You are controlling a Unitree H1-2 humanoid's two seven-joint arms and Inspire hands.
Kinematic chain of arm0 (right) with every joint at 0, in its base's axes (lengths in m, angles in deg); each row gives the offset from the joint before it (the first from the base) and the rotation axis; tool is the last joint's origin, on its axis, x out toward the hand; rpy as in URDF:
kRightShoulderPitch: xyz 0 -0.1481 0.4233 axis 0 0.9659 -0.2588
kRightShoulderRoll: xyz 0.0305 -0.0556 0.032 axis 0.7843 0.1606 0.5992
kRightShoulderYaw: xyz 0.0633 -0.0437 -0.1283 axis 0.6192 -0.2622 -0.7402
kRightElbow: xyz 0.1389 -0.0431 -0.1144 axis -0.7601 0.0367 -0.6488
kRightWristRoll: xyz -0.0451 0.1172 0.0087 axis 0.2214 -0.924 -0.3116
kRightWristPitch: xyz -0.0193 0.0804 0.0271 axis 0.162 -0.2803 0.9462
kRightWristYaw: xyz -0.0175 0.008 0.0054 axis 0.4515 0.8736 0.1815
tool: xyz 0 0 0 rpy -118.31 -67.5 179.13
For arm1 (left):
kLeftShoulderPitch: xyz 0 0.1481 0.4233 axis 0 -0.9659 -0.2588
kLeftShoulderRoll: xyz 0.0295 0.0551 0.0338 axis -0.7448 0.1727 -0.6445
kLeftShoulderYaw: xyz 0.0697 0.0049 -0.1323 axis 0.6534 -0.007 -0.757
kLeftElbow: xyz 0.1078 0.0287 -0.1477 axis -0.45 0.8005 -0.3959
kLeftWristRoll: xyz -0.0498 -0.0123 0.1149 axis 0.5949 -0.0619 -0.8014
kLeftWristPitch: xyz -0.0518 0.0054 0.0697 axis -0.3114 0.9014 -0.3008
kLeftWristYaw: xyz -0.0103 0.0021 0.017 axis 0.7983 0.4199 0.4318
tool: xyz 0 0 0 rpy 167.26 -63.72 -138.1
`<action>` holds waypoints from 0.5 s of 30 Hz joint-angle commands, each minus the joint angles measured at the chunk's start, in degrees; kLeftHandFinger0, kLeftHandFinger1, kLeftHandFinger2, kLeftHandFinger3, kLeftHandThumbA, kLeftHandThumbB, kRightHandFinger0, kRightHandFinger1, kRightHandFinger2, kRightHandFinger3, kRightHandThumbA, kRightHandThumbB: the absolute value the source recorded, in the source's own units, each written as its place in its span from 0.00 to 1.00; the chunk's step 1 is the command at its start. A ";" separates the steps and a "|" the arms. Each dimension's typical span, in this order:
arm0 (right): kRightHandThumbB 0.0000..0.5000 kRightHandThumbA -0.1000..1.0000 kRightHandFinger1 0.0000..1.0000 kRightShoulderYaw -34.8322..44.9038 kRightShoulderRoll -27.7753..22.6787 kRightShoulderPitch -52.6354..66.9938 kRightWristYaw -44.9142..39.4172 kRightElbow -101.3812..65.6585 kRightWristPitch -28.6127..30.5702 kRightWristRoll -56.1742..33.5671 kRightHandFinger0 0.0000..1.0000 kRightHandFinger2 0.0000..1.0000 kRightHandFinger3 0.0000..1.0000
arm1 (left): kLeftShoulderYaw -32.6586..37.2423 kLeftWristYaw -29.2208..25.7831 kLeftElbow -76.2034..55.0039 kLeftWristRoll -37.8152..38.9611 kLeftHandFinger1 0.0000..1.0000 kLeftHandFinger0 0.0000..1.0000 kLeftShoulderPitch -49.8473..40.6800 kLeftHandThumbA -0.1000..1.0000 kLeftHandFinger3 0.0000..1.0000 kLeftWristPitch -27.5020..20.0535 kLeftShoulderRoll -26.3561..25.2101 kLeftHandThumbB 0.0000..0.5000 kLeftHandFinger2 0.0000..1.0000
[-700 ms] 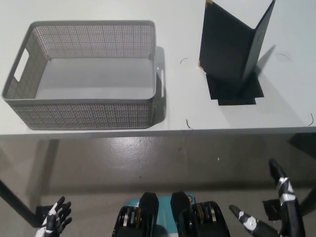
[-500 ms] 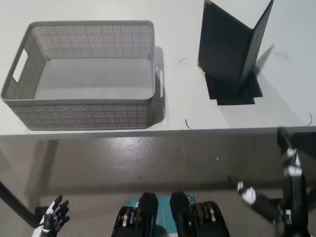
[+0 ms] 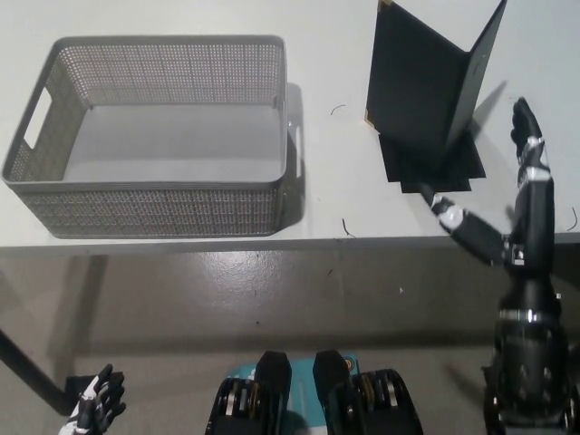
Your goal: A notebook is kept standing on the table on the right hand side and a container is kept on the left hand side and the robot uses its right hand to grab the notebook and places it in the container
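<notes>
Rising up from low at the bottom right, the black right hand (image 3: 518, 213) is now reaching over the front edge of the white surface (image 3: 317, 54), where a moment ago it was hanging down below that edge. Its fingers (image 3: 526, 145) are spreading wide apart and it is holding nothing. One finger is pointing up along the right side of the notebook (image 3: 426, 86), and another is poking in toward the notebook's bottom corner, near it but not touching it as far as can be seen. The black notebook is standing up on the right part of the surface, opening like a tent, with flat black pieces lying under and in front of it. Well apart from it, on the left part of the surface, the grey mesh container (image 3: 154, 195) is sitting with nothing inside. The white left hand (image 3: 91, 412) is resting low at the bottom left, below the surface, with its fingers a little apart and holding nothing.
</notes>
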 commanded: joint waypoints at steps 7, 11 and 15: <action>0.87 1.00 1.00 4.87 -1.53 -11.68 5.62 14.78 -5.17 -2.57 1.00 1.00 1.00 | -0.22 0.83 -0.43 -0.29 1.00 1.00 -1.46 1.00 1.00 -3.10 -1.07 0.26 1.00; 0.88 1.00 1.00 7.08 -2.30 -16.44 6.84 22.25 -5.88 -5.15 1.00 1.00 1.00 | -0.11 0.88 -0.67 -0.54 1.00 1.00 -1.89 1.00 1.00 -3.26 -1.14 0.28 1.00; 0.95 1.00 1.00 8.50 -3.72 -20.45 6.69 28.83 -5.27 -7.70 1.00 1.00 1.00 | 0.27 1.17 -0.27 -0.92 1.00 1.00 -1.93 1.00 1.00 -4.18 -1.46 0.27 1.00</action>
